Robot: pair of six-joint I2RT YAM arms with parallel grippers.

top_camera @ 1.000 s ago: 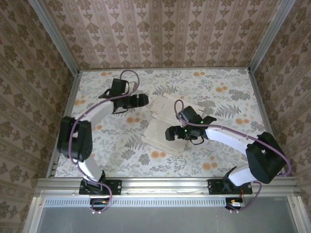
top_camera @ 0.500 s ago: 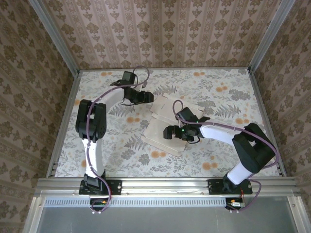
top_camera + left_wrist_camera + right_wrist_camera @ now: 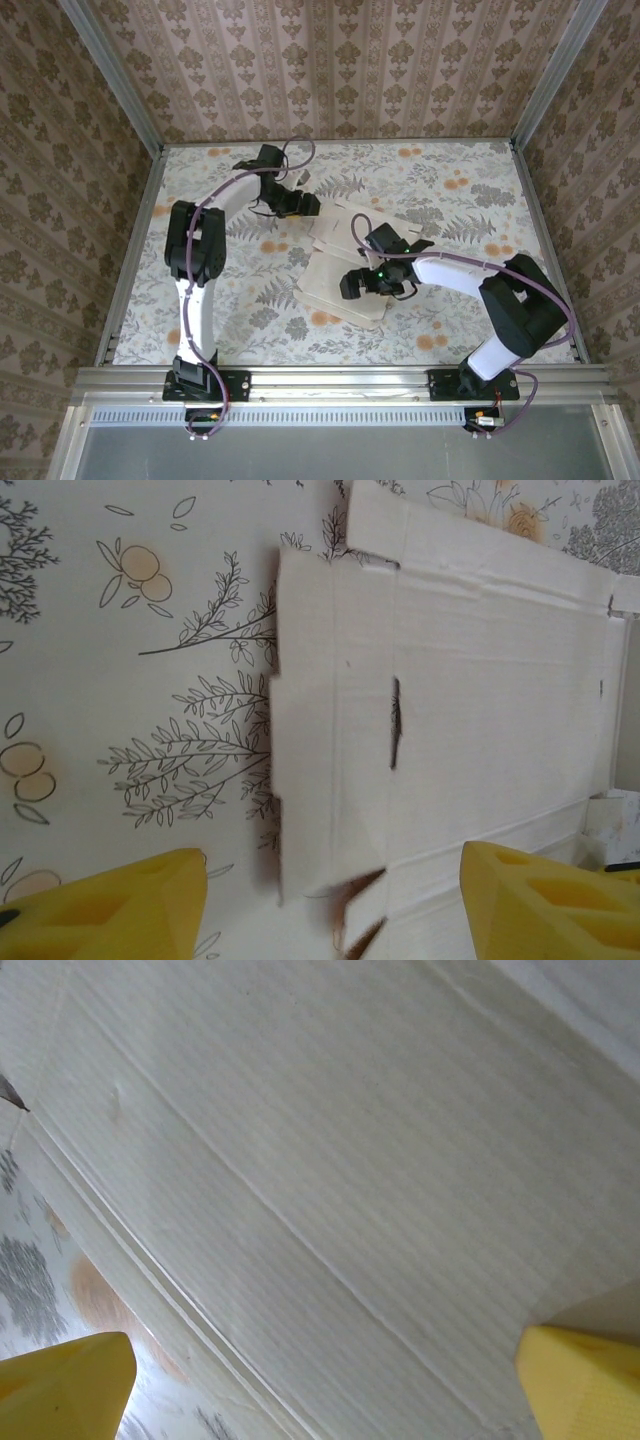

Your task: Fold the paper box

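Observation:
The paper box (image 3: pixel 322 270) lies unfolded and flat on the floral table, whitish inner face up. In the left wrist view the paper box (image 3: pixel 480 680) shows creases, a slot and a notched side flap lying flat. My left gripper (image 3: pixel 306 206) hovers at the sheet's far-left corner. It is open, with the flap's corner between its yellow fingertips (image 3: pixel 110 905) and nothing gripped. My right gripper (image 3: pixel 351 285) hangs low over the sheet's near half. In the right wrist view its yellow fingertips (image 3: pixel 65 1385) stand wide apart above the creased paper box (image 3: pixel 330 1160), holding nothing.
The floral table (image 3: pixel 250 300) is walled by patterned panels at the back and both sides. A metal rail (image 3: pixel 340 380) with both arm bases runs along the near edge. Bare table lies left and right of the sheet.
The left arm has stretched out and carried its gripper right, up to the sheet's far-left corner. The right gripper has shifted slightly nearer over the sheet. The sheet stays flat.

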